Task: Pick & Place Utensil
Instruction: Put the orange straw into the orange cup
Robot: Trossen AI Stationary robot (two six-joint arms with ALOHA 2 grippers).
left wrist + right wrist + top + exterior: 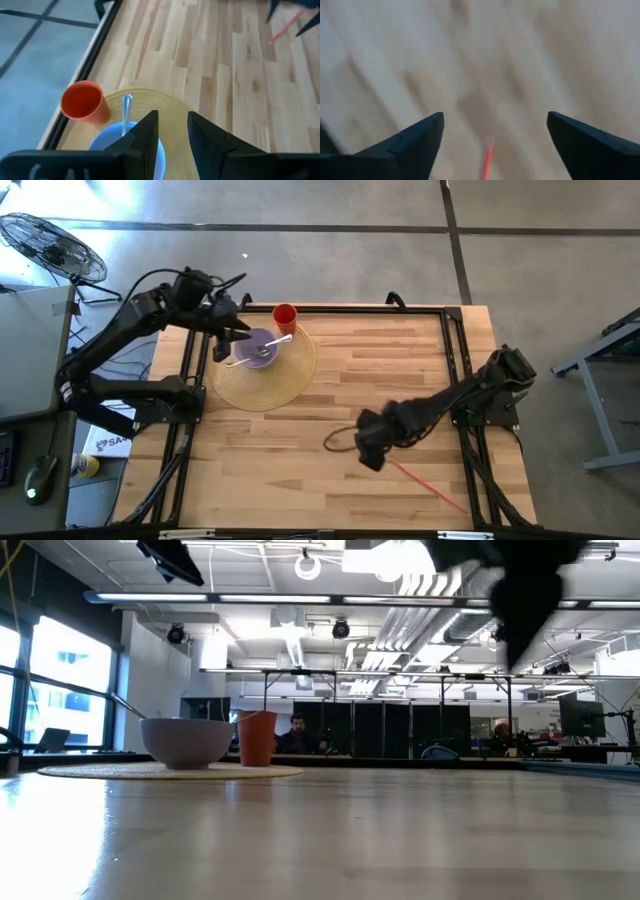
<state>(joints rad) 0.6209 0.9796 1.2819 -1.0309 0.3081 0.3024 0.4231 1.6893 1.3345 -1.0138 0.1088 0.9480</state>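
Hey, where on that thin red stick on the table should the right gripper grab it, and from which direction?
Probably mid-shaft, coming straight down from above. The red stick lies flat on the table, thin and diagonal, so there is nothing to get under. Turn the fingers to straddle it crosswise. The right gripper is open, with the stick's end showing between its fingers.

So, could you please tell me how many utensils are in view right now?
3: two utensils resting in the bowl on the placemat, and a red straw lying on the table near the right hand.

Wooden table (380, 380), seemingly woven placemat (290, 375)
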